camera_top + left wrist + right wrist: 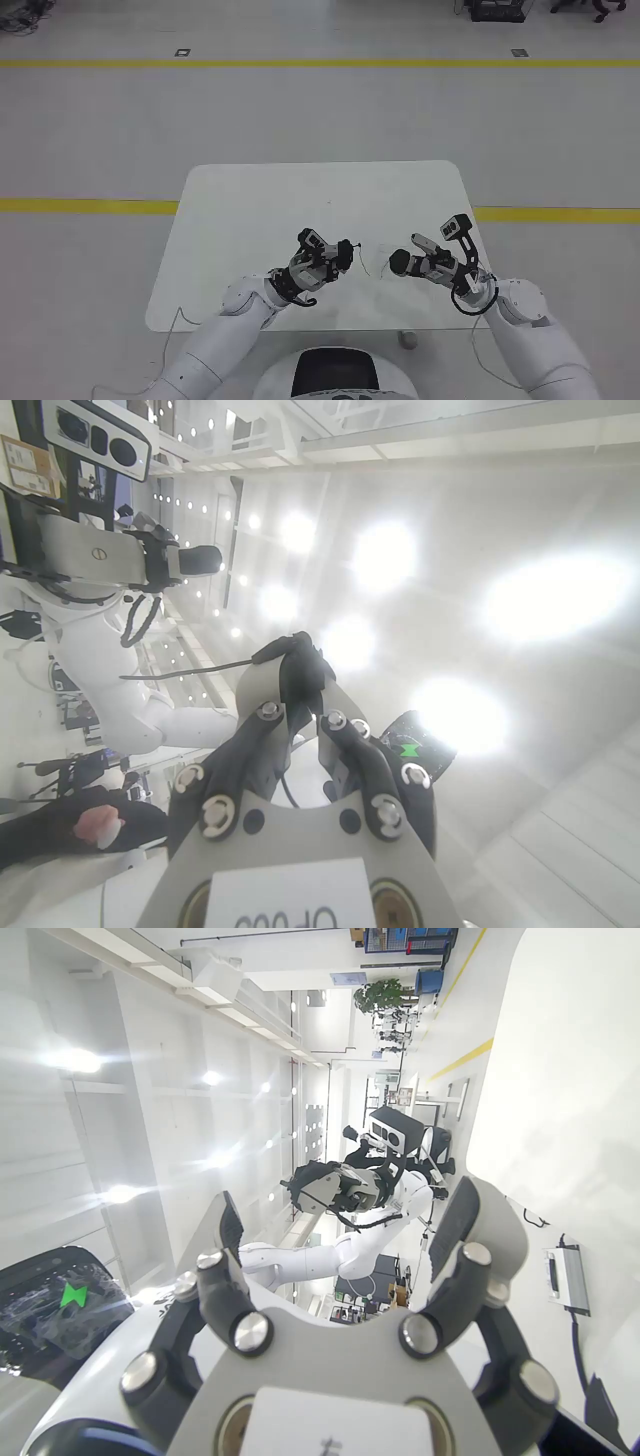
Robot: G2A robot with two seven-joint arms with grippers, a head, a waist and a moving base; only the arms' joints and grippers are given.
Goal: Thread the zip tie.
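A thin dark zip tie (366,262) hangs in the air between the two grippers, above the front part of the white table (300,200). My left gripper (345,250) is shut on one end of it. In the left wrist view the tie (190,670) sticks out sideways from the closed fingertips of the left gripper (300,650) toward the other arm. My right gripper (397,262) is level with it, a short way off, facing the tie's free end. In its own view the right gripper (345,1218) is open, and nothing lies between its fingers (230,1223).
Both arms are over the table's front edge (330,328). The table's far half (320,190) is bare white. Grey floor with yellow lines (320,63) surrounds the table.
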